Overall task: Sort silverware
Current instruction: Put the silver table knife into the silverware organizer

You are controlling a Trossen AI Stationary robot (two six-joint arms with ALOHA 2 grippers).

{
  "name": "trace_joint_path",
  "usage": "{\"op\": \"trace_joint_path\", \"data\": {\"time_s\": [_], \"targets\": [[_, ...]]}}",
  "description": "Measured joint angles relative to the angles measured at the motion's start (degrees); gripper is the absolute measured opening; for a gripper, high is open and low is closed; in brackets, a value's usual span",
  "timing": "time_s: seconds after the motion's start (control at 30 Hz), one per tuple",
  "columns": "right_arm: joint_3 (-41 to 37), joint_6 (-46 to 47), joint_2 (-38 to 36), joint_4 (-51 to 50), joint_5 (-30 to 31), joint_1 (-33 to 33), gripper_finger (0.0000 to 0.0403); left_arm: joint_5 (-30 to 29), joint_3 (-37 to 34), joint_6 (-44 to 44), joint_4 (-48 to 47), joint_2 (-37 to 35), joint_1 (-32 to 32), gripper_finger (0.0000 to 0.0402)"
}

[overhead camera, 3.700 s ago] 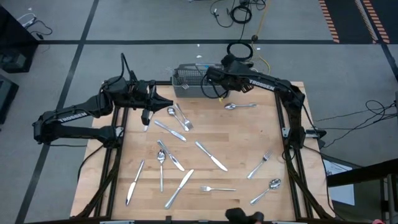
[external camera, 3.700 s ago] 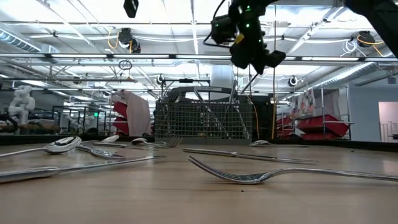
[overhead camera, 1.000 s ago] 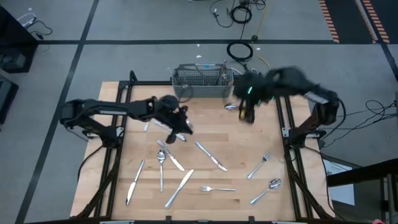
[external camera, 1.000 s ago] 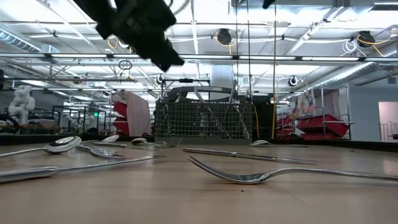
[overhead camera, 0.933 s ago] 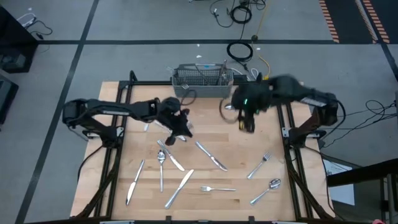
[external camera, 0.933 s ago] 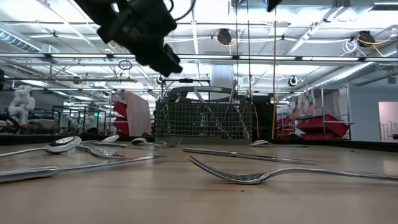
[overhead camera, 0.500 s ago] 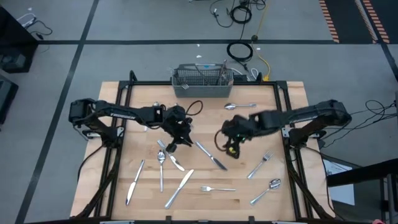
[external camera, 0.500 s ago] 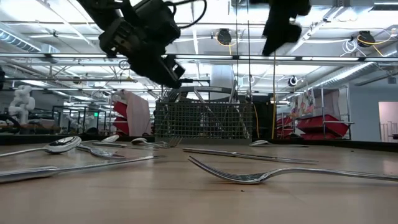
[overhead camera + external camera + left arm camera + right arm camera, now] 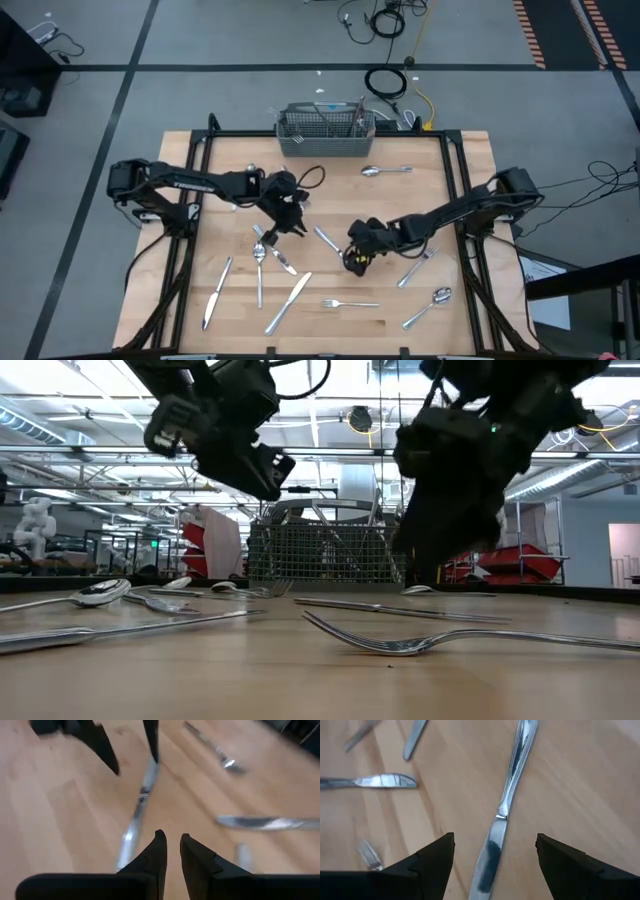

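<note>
The silverware lies scattered flat on the wooden table (image 9: 440,200): several knives, forks and spoons. One knife (image 9: 328,240) lies slantwise at the middle. My right gripper (image 9: 355,262) is low over its near end, wide open, one finger on each side of the knife (image 9: 506,802) without touching it. My left gripper (image 9: 290,226) hangs above the table just left of that knife, open by a narrow gap (image 9: 172,835) with nothing between its fingers. It points along the knife (image 9: 137,810) toward the right gripper.
The grey wire basket (image 9: 325,128) stands at the far edge, with pieces standing in it. Loose around the grippers are a spoon (image 9: 385,171), a fork (image 9: 420,265), a spoon (image 9: 428,308), a fork (image 9: 350,303), a knife (image 9: 290,300) and a spoon (image 9: 259,262).
My right gripper has swung from high up beside the basket down and toward the near edge, ending low over the middle knife, with its wrist rolled. My left gripper has sunk a long way and shifted slightly toward the near edge. The silverware has not moved.
</note>
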Motion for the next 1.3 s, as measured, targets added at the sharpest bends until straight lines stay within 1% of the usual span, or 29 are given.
{"op": "trace_joint_path", "data": {"time_s": [0.07, 0.13, 0.23, 0.37, 0.63, 0.73, 0.97, 1.03, 1.2, 1.3], "targets": [[0.0, 0.81, 1.24, 0.5, -0.29, 0.61, 0.0267, -1.87, 0.0, 4.34, 2.3, 0.7, -0.54, 0.0061], [0.0, 2.66, 1.63, 0.36, -0.33, 1.27, 0.0266, -2.12, 0.0, 6.06, 5.04, 1.93, -0.66, 0.0061], [0.0, 4.22, 1.33, 0.37, 0.16, 2.12, 0.0266, -1.9, 0.02, 5.17, 10.34, 4.79, 0.29, 0.0061], [0.0, 5.15, 0.58, 0.41, 0.86, 3.02, 0.0266, 0.65, 0.02, 3.82, 15.16, 9.21, 2.06, 0.0061], [0.0, 7.39, 0.56, 0.26, 1.17, 4.7, 0.0265, 0.63, 0.01, 5.17, 16.31, 16.13, 2.56, 0.0061], [0.0, 7.55, 0.56, 0.32, 1.2, 5.18, 0.0265, -1.23, 0.02, 5.44, 18.18, 18.02, 2.47, 0.0061], [0.0, 7.93, 0.56, 0.29, 1.13, 5.27, 0.0265, -2.69, 0.0, 5.35, 18.33, 21.15, 3.02, 0.0061], [0.0, 7.95, 0.56, 0.3, 1.11, 5.27, 0.0265, -3.49, 0.09, 3.93, 18.95, 22.0, 3.41, 0.0061], [0.0, 7.95, 0.56, 0.0, 1.86, 5.2, 0.0265, -3.4, 0.31, -3.22, 19.5, 24.16, 4.9, 0.0061], [0.0, 8.94, 0.56, -2.14, 4.63, 5.19, 0.0265, -3.08, 0.33, -5.34, 18.99, 24.52, 5.13, 0.0061]]}}
